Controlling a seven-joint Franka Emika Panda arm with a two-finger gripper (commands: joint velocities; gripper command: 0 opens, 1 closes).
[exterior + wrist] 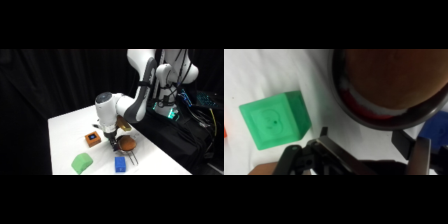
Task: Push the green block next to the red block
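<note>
Bright green plastic marks the task's object: the green block (274, 120) is a small cube with a faint embossed mark on its upper face, seen in the wrist view resting flat on the white tabletop (279, 70), to one side of the pincer's dark linkage. At that view's far edge beside it, a sliver of orange-red shows; this may be the red block (225, 131), though too little is visible to confirm it. The two appear near each other but apart.

The pincer (113, 142) is low over the tabletop in the side view, between a brown-orange block with a blue mark (92, 138) and a dark round bowl-like dish (127, 144). It grips nothing that can be seen. Its fingers stand open in the wrist view. In the side view the small green cube and a blue block (120, 164) lie nearer the camera.

Judgement: the approach step is in hand; the push has not visibly begun. The next move calls for setting the pincer against the cube's face opposite the red sliver, then sliding it across without tipping it or striking the dish.
</note>
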